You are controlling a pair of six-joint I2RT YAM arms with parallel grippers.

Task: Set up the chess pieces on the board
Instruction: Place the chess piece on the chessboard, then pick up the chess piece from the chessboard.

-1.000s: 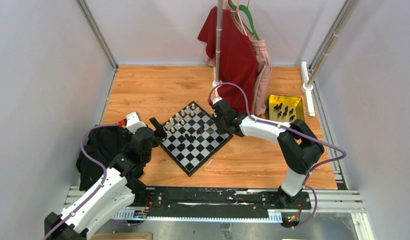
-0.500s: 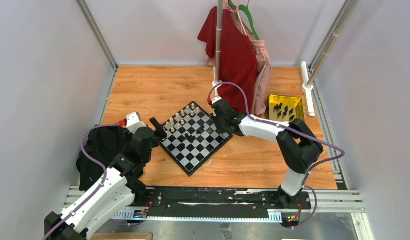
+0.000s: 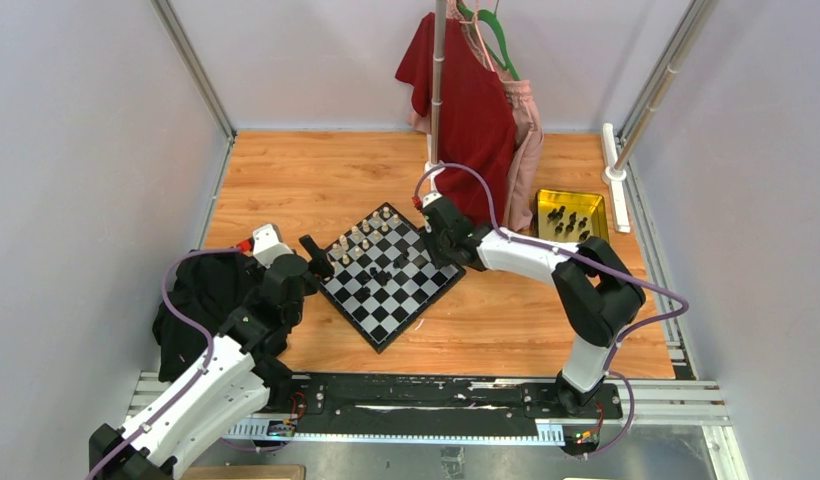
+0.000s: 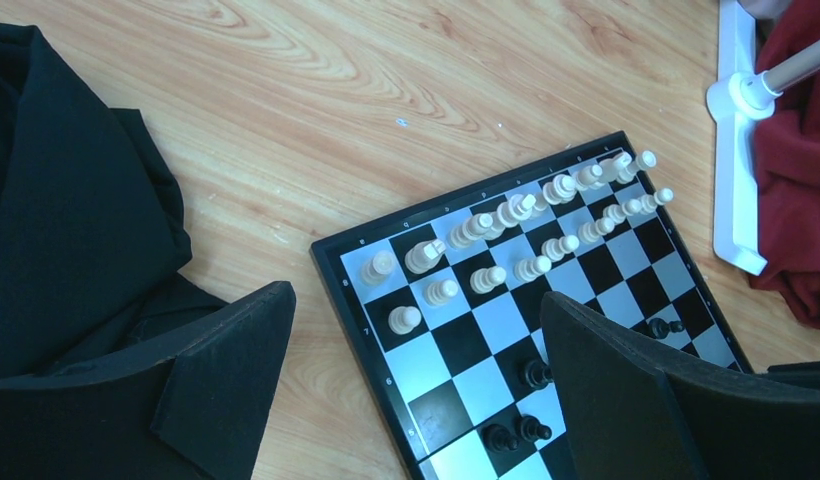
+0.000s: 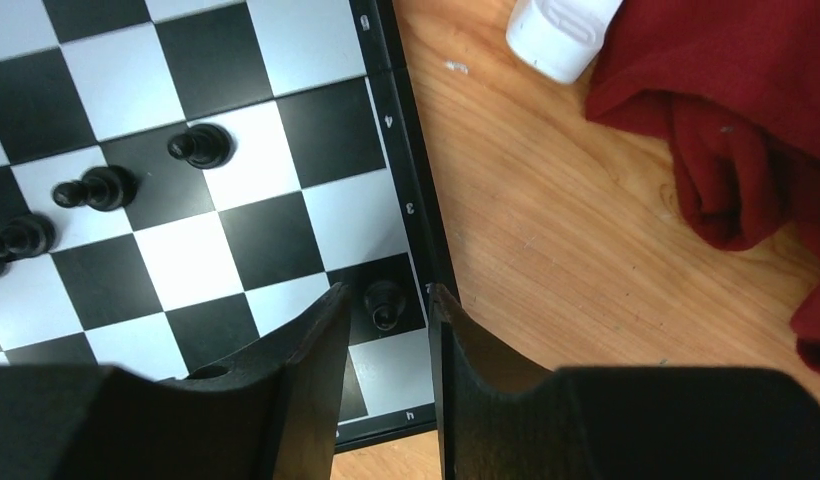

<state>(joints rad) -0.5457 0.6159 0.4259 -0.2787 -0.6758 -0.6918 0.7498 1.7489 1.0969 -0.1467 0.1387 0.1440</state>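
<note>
Top view: the board point(image 3: 386, 312) lies turned cornerwise on the table point(image 3: 286, 180), near centre. Cream pieces point(image 3: 361, 236) stand in two rows along its far-left edge; a few black pieces point(image 3: 381, 272) stand near its middle. More black ones lie in the tray point(image 3: 571, 194) at far right, well apart from the board. The left gripper point(image 3: 316, 258) hangs at the board's left corner, with a black cloth point(image 3: 191, 300) to its left. The right gripper point(image 3: 433, 240) is over the board's right edge, just beside a hanging red garment point(image 3: 471, 110). Left wrist view: the left gripper point(image 4: 416, 390) has its jaws wide apart, holding nothing; the fingers point(image 4: 226, 380) frame the board's point(image 4: 456, 390) near-left part, with the cream pieces point(image 4: 516, 225) beyond and four black pieces point(image 4: 534, 373) among the open squares. Right wrist view: the right gripper point(image 5: 388, 292) has its jaws narrowly apart; one black piece point(image 5: 384, 303) stands upright on a dark square at the board's point(image 5: 286, 40) edge, between the fingertips point(image 5: 321, 330), with a slim gap on each side. Three more black pieces point(image 5: 201, 146) stand to the left on the board.
</note>
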